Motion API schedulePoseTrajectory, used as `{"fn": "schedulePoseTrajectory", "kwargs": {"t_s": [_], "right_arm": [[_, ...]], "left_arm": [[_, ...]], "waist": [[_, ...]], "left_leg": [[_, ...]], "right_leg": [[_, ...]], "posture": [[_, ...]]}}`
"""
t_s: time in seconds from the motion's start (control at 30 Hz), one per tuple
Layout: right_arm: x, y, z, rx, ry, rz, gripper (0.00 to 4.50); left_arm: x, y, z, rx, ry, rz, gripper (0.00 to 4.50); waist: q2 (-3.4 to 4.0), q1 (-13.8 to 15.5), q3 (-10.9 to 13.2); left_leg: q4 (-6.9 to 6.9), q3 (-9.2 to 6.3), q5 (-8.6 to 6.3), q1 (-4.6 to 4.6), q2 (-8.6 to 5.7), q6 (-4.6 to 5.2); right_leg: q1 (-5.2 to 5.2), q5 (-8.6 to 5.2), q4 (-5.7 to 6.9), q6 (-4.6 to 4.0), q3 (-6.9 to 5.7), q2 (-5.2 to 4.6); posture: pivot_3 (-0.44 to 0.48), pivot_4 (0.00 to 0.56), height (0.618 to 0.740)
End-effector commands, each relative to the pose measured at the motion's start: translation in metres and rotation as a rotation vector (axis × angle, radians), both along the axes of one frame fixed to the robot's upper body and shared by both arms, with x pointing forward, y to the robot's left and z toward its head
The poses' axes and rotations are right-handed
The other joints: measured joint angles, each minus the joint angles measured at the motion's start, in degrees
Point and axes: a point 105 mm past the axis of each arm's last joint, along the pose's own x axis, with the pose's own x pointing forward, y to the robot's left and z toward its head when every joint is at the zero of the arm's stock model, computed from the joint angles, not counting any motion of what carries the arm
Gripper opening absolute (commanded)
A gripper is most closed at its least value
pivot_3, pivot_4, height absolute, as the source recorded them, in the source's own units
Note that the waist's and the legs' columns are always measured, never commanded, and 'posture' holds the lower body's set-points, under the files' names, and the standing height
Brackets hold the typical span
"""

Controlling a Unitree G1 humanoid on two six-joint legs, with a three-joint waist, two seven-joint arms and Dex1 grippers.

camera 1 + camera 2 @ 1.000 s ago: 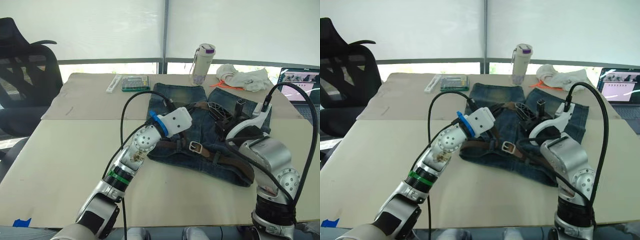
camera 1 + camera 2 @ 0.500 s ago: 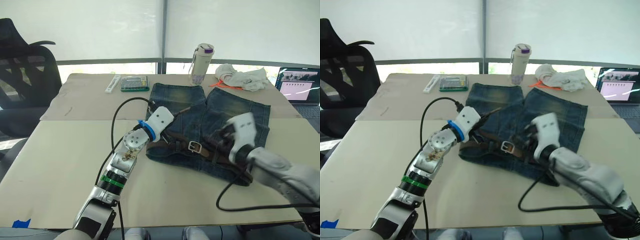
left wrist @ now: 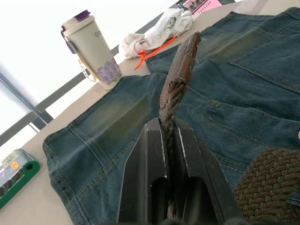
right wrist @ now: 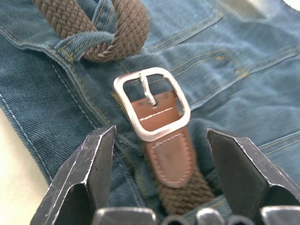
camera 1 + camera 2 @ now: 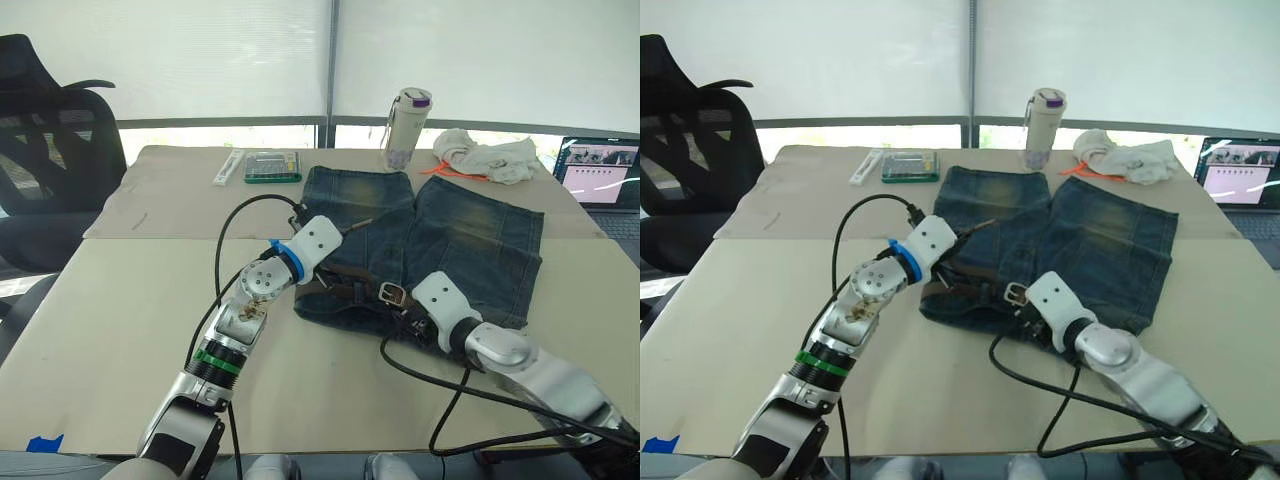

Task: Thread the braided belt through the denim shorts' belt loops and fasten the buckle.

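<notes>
Your right pincer (image 4: 161, 187) has dropped, spread wide, to straddle the buckle (image 4: 151, 103) at frame centre, while your left pincer (image 3: 169, 154) keeps pinching the braided belt (image 3: 180, 65) tip, ready for fastening.

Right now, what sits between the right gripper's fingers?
In the right wrist view, the buckle and its leather tab lie on the denim shorts, between the open right gripper fingers, untouched.
</notes>
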Motion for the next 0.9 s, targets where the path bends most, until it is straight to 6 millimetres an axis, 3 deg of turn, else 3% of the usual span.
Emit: {"fn": "schedulePoseTrajectory", "kwargs": {"t_s": [0.03, 0.13, 0.17, 0.47, 0.5, 0.9], "right_arm": [[0.004, -0.01, 0.006, -0.037, -0.039, -0.052, 3.41], [0.006, -0.013, 0.004, -0.026, -0.039, -0.094, 3.41], [0.007, -0.015, 0.005, -0.025, -0.047, -0.112, 3.18], [0.011, -0.026, 0.017, 0.067, -0.099, -0.214, 0.19], [0.011, -0.026, 0.018, 0.074, -0.101, -0.218, 0.01], [0.011, -0.018, 0.039, 0.329, -0.17, -0.257, 0.01]], "left_arm": [[-0.006, -0.005, 0.016, -0.003, -0.064, -0.033, 0.0], [-0.007, -0.004, 0.016, 0.0, -0.063, -0.033, 0.0], [-0.007, -0.004, 0.015, 0.002, -0.063, -0.034, 0.0], [-0.01, -0.005, 0.008, 0.034, -0.049, -0.049, 0.0], [-0.01, -0.005, 0.007, 0.035, -0.045, -0.05, 0.0], [-0.038, -0.034, -0.038, 0.133, 0.163, -0.202, 0.0]], "waist": [[0.0, 0.1, 0.0], [-0.01, 0.1, 0.0], [-0.01, 0.1, 0.0], [0.0, 0.1, 0.0], [0.0, 0.1, 0.0], [0.0, 0.0, 0.0]], "left_leg": [[0.01, 0.0, 0.0, 0.0, 0.0, 0.0], [0.03, -0.01, 0.0, 0.0, 0.0, 0.0], [0.02, -0.01, 0.0, 0.0, -0.01, 0.0], [0.04, -0.01, 0.02, 0.0, -0.03, -0.04], [0.04, -0.01, 0.02, 0.0, -0.03, -0.03], [0.05, -0.01, 0.04, 0.01, -0.03, -0.06]], "right_leg": [[0.0, 0.0, 0.0, 0.0, 0.0, 0.0], [0.02, 0.0, 0.0, 0.0, -0.02, 0.0], [0.01, 0.0, 0.01, 0.0, -0.01, 0.0], [0.03, 0.0, 0.03, 0.0, -0.02, 0.0], [0.03, 0.0, 0.04, 0.0, -0.02, 0.0], [0.02, 0.0, 0.09, 0.0, -0.01, 0.0]], "posture": [[0.0, 0.15, 0.737], [0.0, 0.15, 0.737], [0.0, 0.15, 0.737], [0.0, 0.15, 0.737], [0.0, 0.15, 0.737], [0.0, 0.15, 0.737]]}}
